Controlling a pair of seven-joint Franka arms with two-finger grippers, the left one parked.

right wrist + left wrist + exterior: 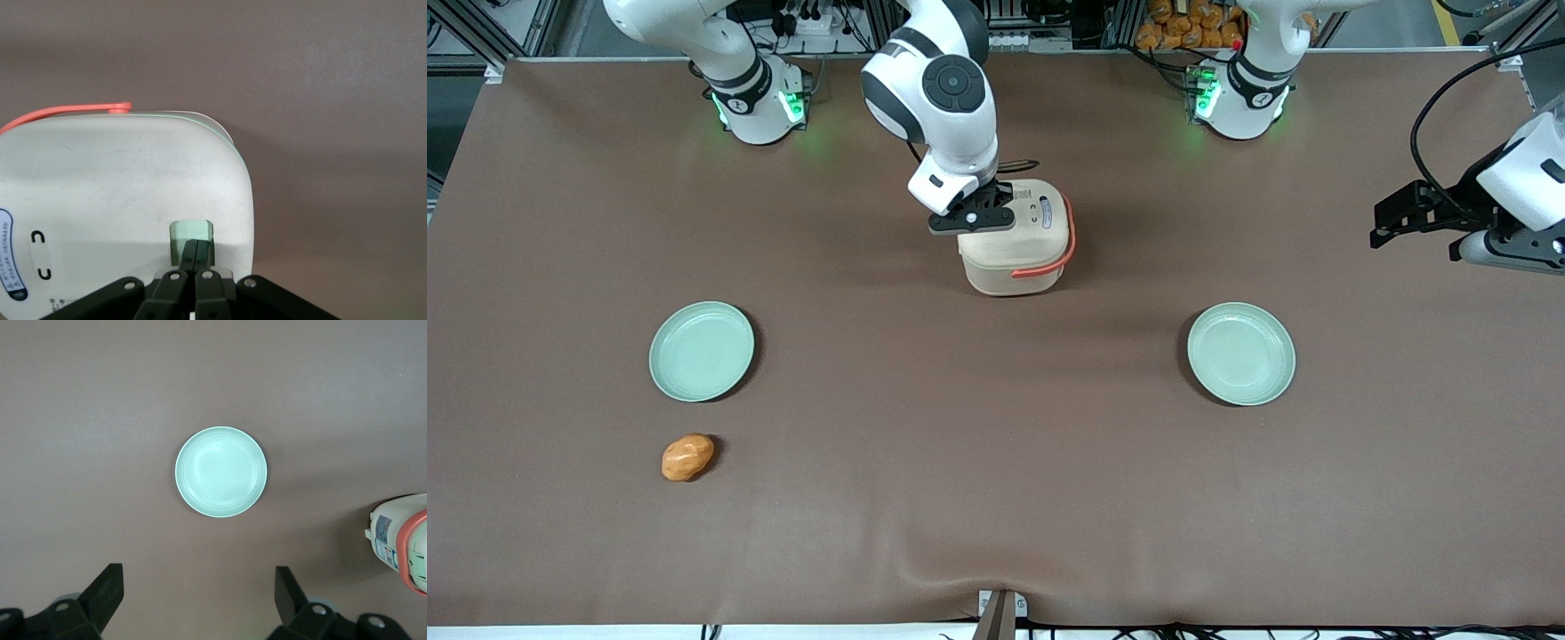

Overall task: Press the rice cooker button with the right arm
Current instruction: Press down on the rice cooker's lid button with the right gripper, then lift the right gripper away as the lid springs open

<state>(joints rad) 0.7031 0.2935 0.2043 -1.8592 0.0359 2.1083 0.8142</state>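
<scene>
Rice cooker (1016,238) mid-desk (996,498), lid shut. Gripper (197,252) right above the cooker's lid, fingers (190,257) pressed together into one tip, apparently touching the green button (191,233), probably so the narrow tip can press it.

The hand (195,255) is pressed onto the rice cooker (1021,244); bare surface (996,444) is seen all around.
</scene>
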